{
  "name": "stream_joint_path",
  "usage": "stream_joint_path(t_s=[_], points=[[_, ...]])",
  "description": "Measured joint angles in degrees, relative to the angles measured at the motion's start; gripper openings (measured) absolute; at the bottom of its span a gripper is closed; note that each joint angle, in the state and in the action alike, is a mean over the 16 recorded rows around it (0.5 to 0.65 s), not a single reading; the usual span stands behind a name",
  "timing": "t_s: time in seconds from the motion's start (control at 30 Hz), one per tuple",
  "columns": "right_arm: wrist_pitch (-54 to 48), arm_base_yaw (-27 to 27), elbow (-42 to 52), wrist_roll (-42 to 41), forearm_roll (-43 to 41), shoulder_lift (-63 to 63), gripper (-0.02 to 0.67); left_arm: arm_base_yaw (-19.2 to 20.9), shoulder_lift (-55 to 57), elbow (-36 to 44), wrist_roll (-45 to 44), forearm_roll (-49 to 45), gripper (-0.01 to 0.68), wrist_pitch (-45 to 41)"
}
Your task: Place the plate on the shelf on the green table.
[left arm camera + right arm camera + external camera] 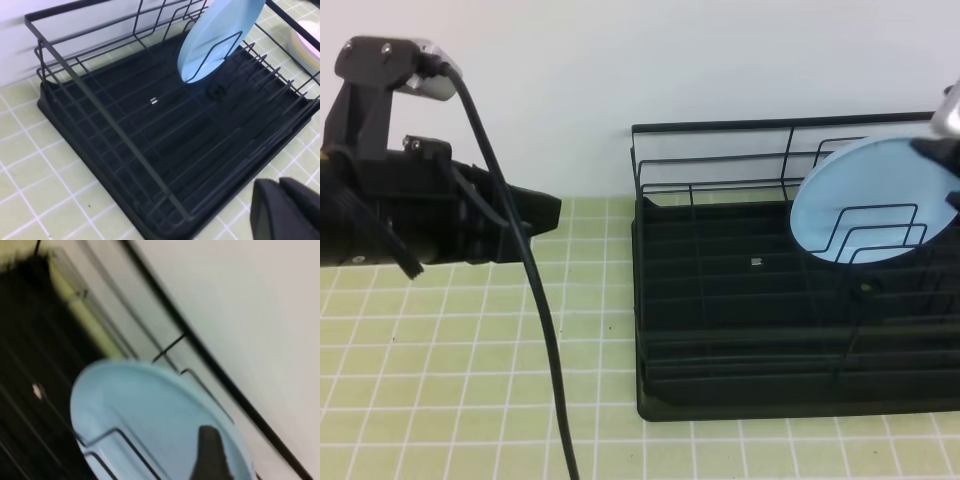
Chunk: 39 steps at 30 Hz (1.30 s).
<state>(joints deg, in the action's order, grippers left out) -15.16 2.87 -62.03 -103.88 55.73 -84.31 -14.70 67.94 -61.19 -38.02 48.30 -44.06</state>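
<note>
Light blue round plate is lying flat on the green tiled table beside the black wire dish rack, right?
No. The light blue round plate stands on edge inside the black wire dish rack, among its wire dividers, not flat on the green tiled table. The left wrist view shows it.

1. Shelf (165, 145): black wire rack on a solid black tray base, top rail around it, resting on the tabletop.
2. Plate (217, 37): plain light blue, round, standing tilted on edge among the wire dividers at the rack's far side; its upper part is cut off by the frame.
3. Tabletop (30, 200): pale yellow-green square tiles, white grout.
4. Pale stacked discs (306, 47): beyond the rack, upper right, partly cropped.
5. Left tool (285, 210): dark, lower right corner, jaw state unclear.
</note>
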Motion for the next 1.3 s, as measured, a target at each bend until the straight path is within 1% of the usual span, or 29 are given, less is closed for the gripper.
stream_joint_path(t_s=[0.3, 0.43, 0.47, 0.67, 0.77, 0.9, 1.1, 1.3], points=[[-7.5, 0.0, 4.5, 23.1, -1.3, 16.8, 0.113, 0.0, -0.2, 0.1, 1.9, -0.7, -0.002, -5.3], [-10.5, 0.0, 7.8, 32.1, -2.7, 26.5, 0.021, 0.0, -1.1, 0.9, 2.5, -0.3, -0.002, -7.4], [-11.0, 0.0, 8.9, 34.0, -3.0, 29.1, 0.010, 0.0, -1.6, 1.4, 2.7, -0.1, -0.002, -7.6], [-9.2, 0.0, 18.4, 43.7, -4.9, 45.0, -0.002, 0.0, -6.5, 6.8, 3.2, 1.7, -0.002, -4.9], [-7.0, 0.0, 24.4, 46.7, -5.2, 52.3, -0.003, 0.0, -10.6, 11.4, 3.0, 2.6, -0.002, -1.3], [-4.5, 0.0, 32.5, 49.0, -5.0, 59.7, -0.003, 0.0, -17.6, 18.9, 1.5, 3.6, -0.002, 5.5], [-3.0, 0.0, 41.0, 50.3, -4.6, 65.4, -0.003, 0.0, -28.2, 29.4, -4.1, 3.9, -0.002, 15.7], [-3.2, 0.0, 44.6, 50.2, -4.3, 66.5, -0.003, 0.0, -35.0, 35.3, -10.5, 4.1, -0.002, 21.9]])
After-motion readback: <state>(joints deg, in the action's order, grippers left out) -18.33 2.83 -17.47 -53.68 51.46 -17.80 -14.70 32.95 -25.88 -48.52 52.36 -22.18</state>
